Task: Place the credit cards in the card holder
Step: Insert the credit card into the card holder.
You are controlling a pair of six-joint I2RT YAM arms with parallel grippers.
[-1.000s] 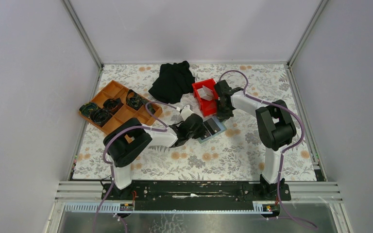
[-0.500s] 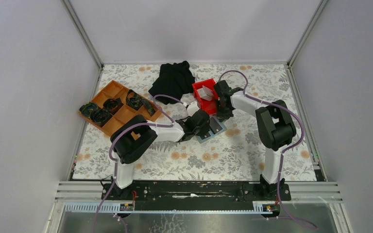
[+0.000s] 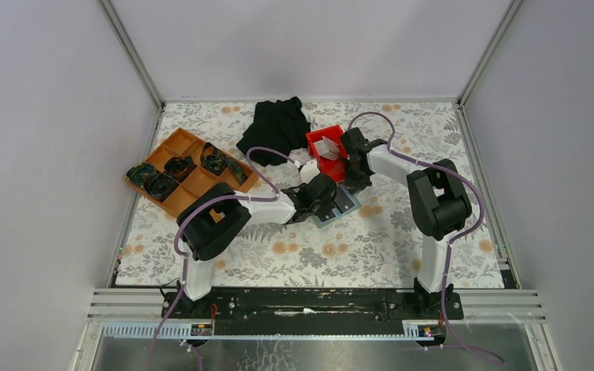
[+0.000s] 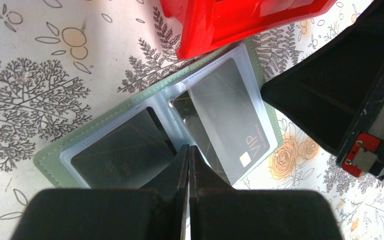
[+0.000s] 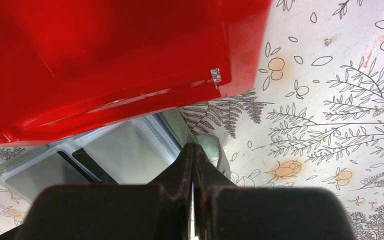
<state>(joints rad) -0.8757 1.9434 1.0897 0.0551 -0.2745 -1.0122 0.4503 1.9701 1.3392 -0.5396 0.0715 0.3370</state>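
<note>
**A:** Top view?

**B:** Grey-green folding card holder (image 3: 346, 202) lies open on the floral-print counter (image 3: 402, 239), touching the near end of the red plastic bin (image 3: 329, 173). The left arm (image 3: 267, 210) has its wrist over the holder's left half. The right arm (image 3: 390, 164) comes down at the holder's far right corner, beside the bin. A white folded object (image 3: 329, 147) sits inside the bin. Orange compartment tray (image 3: 189, 174) is well off to the left, black cloth (image 3: 277, 127) at the back.

**A:** Left wrist?

**B:** Left jaws are together with nothing visible between them, tips over the holder's centre fold. The holder is flat, with clear plastic sleeves on both sides. The right sleeve holds a dark credit card (image 4: 230, 120) showing a chip and "VIP". The left sleeve holds a second dark card (image 4: 125, 157). The bin's corner meets the holder's far edge. The right arm's black body sits at the holder's right edge.

**A:** Right wrist?

**B:** Right jaws are together too, tips at the holder's edge just beside its green snap strap (image 5: 209, 147). Cannot tell whether they pinch anything. The bin fills the upper frame, and the sleeves show just below its wall.
</note>
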